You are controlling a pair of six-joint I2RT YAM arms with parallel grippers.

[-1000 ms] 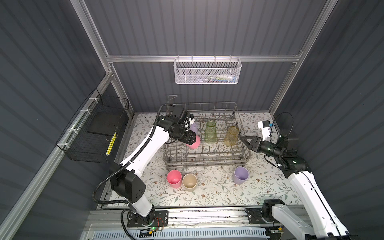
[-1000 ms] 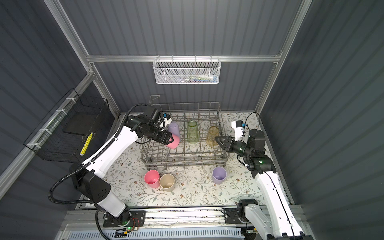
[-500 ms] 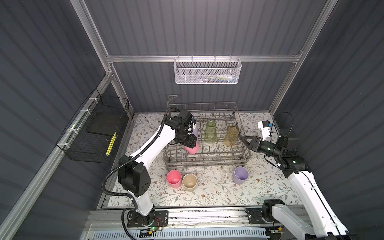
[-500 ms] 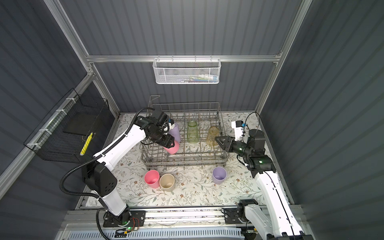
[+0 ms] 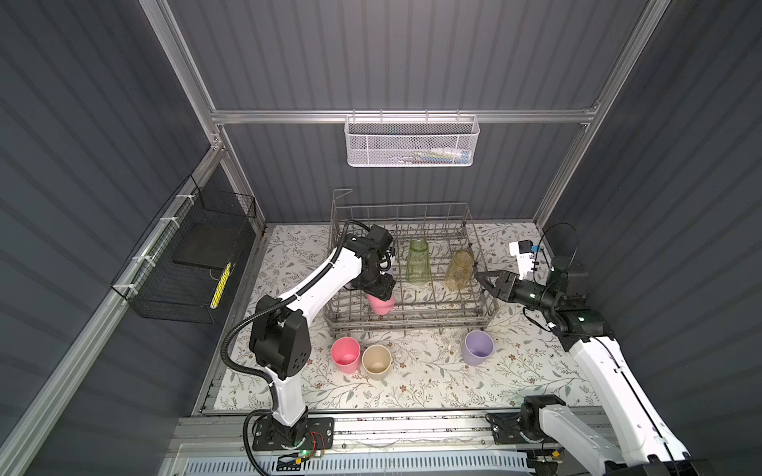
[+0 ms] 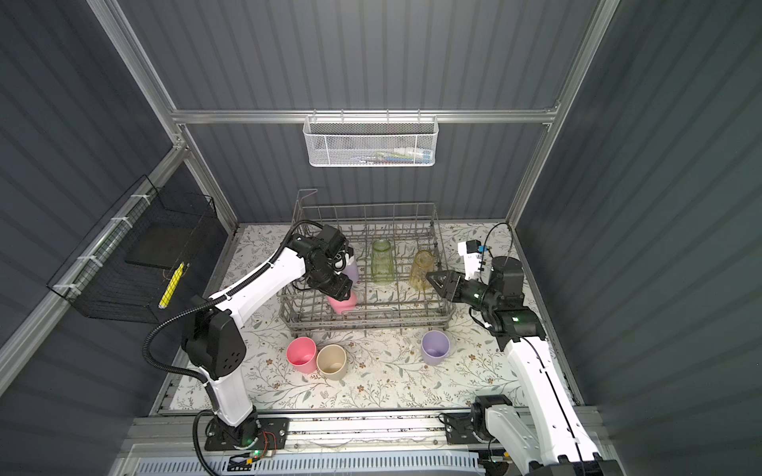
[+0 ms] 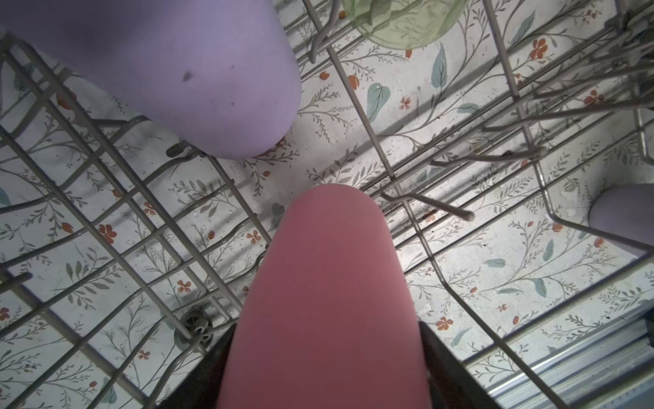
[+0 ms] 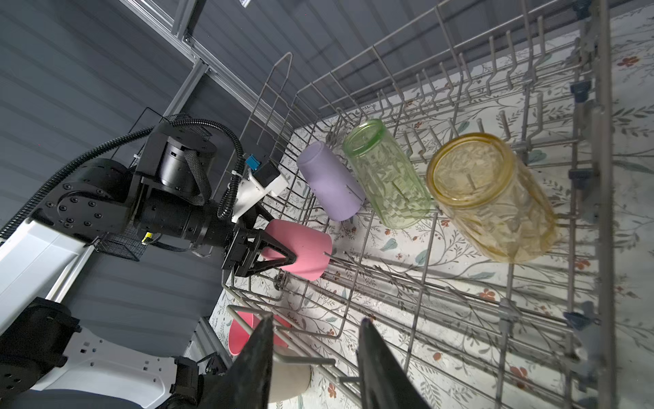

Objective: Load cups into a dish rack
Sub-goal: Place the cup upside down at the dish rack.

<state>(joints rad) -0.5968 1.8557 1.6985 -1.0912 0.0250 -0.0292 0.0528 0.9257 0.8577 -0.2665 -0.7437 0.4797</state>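
Observation:
In both top views the grey wire dish rack (image 5: 412,319) (image 6: 367,317) stands at the back of the table. My left gripper (image 5: 379,288) (image 7: 327,354) (image 8: 279,255) is inside it, shut on a pink cup (image 5: 382,305) (image 7: 329,301) (image 8: 304,248) that is tilted mouth-down over the tines. A lilac cup (image 6: 351,268) (image 8: 331,184), a green glass (image 5: 417,263) (image 8: 385,177) and an amber glass (image 5: 459,272) (image 8: 492,198) stand inverted in the rack. My right gripper (image 5: 480,278) (image 8: 316,324) hangs open and empty at the rack's right side.
A pink cup (image 5: 345,355), a beige cup (image 5: 376,361) and a lilac cup (image 5: 477,348) stand upright on the flowered table in front of the rack. A white mesh basket (image 5: 410,142) hangs on the back wall, a black wire basket (image 5: 185,263) on the left wall.
My left arm has swung round and carried the pink cup lower. The right arm has held still.

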